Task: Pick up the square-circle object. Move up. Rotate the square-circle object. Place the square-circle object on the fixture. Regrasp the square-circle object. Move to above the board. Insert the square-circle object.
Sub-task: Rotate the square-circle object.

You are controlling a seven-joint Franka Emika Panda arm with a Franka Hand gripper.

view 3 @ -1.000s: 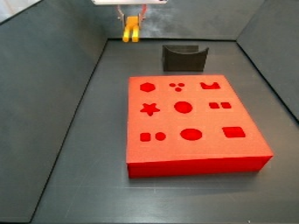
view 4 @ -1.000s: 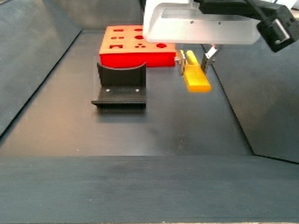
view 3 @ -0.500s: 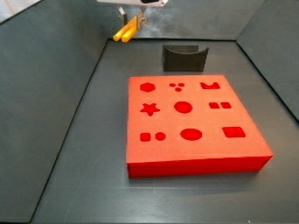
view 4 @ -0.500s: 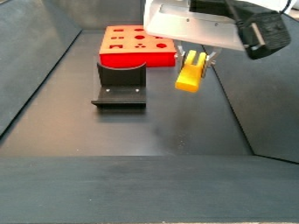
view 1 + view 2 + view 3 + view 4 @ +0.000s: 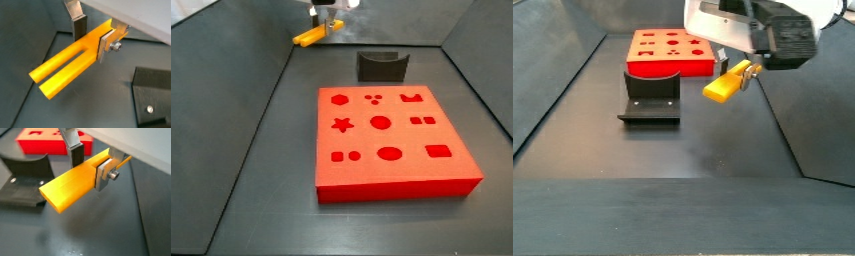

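Observation:
The square-circle object is a yellow-orange elongated block point(image 5: 67, 72) held in the air; it shows in both wrist views point(image 5: 70, 188) and in both side views point(image 5: 311, 36) point(image 5: 723, 86). It is tilted well off vertical. My gripper point(image 5: 93, 36) is shut on its middle, silver fingers point(image 5: 103, 173) on each side, high above the dark floor. The fixture point(image 5: 381, 66) stands on the floor beside the red board point(image 5: 392, 140); in a side view it lies to the left of and below the gripper point(image 5: 740, 68), fixture point(image 5: 649, 100), board point(image 5: 671, 52).
Grey walls enclose the dark floor. The fixture's base plate with a screw shows in both wrist views point(image 5: 152, 102) point(image 5: 17, 180). The board's corner shows in a wrist view point(image 5: 40, 140).
The gripper has turned with the yellow block in it: the block lay roughly level a second ago and still does, but now points another way. It has stayed at the same height.

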